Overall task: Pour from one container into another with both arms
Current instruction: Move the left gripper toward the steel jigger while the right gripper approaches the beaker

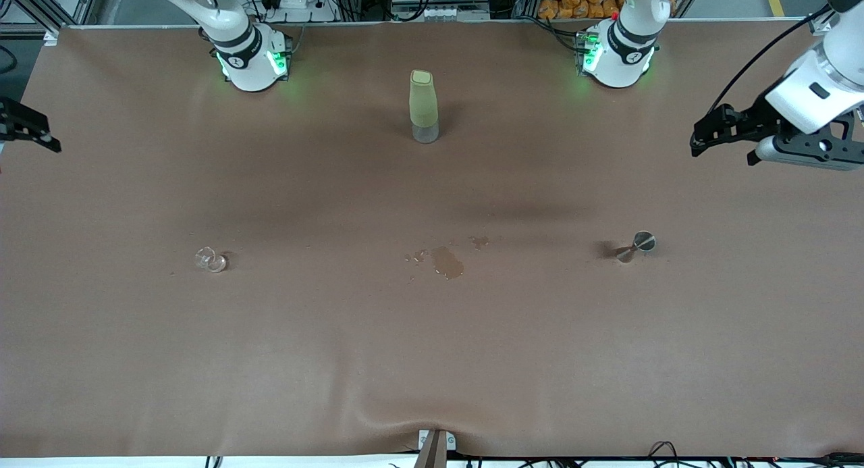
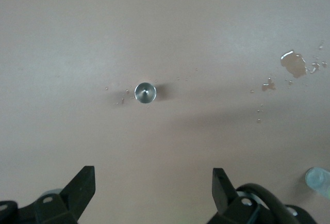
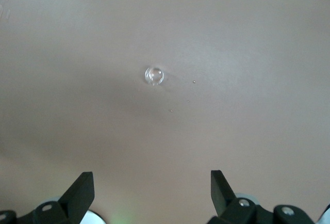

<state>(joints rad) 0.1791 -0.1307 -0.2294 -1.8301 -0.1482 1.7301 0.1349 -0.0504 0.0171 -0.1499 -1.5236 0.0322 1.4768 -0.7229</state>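
Hovering high at the left arm's end of the table, our left gripper (image 1: 725, 144) holds nothing, its fingers (image 2: 80, 185) spread wide apart, and our right gripper (image 1: 30, 134) waits at the right arm's end, its fingers (image 3: 77, 193) equally parted and empty. We see the metal jigger (image 1: 634, 246) standing toward the left arm's end and the small clear glass (image 1: 210, 259) toward the right arm's end, well apart. Between them a spilled puddle (image 1: 447, 261) wets the brown table (image 1: 432, 360), and the tall green-sleeved bottle (image 1: 424, 107) stands upright farther from the front camera.
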